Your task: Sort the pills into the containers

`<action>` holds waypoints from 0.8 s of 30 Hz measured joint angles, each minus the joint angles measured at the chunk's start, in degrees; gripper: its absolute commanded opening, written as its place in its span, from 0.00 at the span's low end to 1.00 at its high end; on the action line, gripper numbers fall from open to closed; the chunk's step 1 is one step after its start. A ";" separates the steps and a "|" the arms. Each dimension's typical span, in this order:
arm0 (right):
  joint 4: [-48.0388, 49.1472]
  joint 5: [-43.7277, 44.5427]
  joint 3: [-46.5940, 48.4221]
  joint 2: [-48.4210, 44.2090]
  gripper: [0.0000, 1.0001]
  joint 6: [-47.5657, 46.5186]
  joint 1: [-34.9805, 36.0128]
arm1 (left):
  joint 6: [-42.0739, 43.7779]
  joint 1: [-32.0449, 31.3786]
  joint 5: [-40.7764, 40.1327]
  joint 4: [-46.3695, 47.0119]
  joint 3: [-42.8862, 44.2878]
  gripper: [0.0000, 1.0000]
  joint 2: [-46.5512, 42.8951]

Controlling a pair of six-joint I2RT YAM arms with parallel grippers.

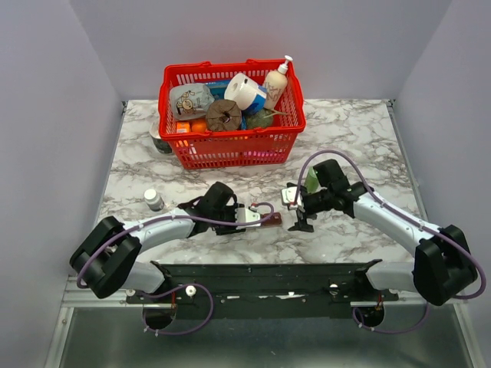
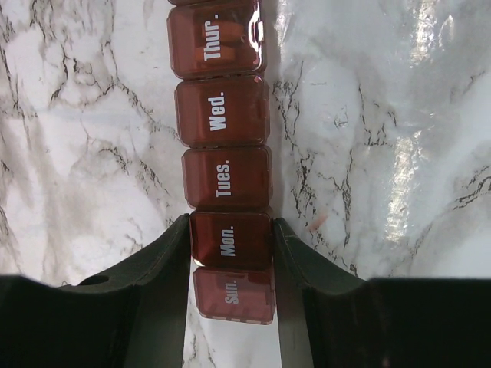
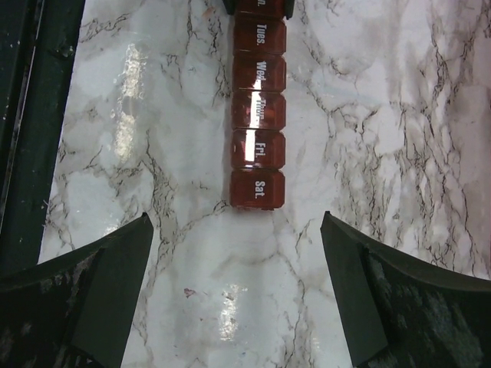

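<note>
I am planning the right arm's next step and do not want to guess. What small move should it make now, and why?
Probably ease the right gripper forward to the Sat. compartment to reach its lid. The left gripper clamps the pill strip at Mon., bracing it; the visible lids look closed, and the right gripper is open, short of that end.
</note>
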 measured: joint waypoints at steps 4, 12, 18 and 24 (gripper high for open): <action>1.95 1.49 -1.79 0.09 0.99 -0.02 1.92 | -0.37 0.00 1.27 -1.16 0.00 0.00 -0.66; 6.05 5.79 -2.47 2.82 0.91 0.48 5.75 | -1.46 0.00 2.67 -1.73 0.00 0.00 -2.97; 8.44 9.18 -2.38 5.42 0.83 3.10 6.84 | -1.88 0.00 2.73 -1.73 0.00 0.00 -4.76; 9.79 11.52 -1.86 6.97 0.74 5.81 6.97 | -1.99 0.00 2.86 -1.73 0.00 0.00 -5.88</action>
